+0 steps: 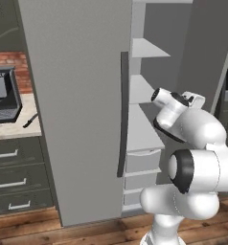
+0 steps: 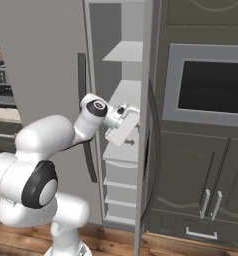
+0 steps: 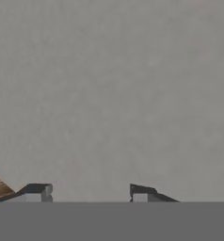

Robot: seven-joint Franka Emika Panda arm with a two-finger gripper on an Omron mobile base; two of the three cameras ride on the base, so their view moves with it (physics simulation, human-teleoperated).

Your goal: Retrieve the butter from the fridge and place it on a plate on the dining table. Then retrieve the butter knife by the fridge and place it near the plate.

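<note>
**End effector inside open fridge**

A knife [image 1: 30, 120] is seen on the tabletop [image 1: 20, 125] left of the fridge [image 1: 82, 119]. The fridge's right door [image 2: 147, 150] is swung open; white shelves [image 1: 142, 88] and drawers [image 1: 142, 160] are exposed. The end effector [image 3: 90, 192] is positioned at shelf level, its jaws parted, with nothing seen between them. The butter cannot be located.

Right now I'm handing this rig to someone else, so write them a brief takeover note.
Gripper: jaws apart, nothing between them, facing a plain grey surface.
Fridge: right door open, left door shut; the hand reaches in at the middle white shelf.
Butter knife: on the counter left of the fridge, untouched.
Done: fridge opened.
Left: get the butter onto the plate, then the knife.
</note>
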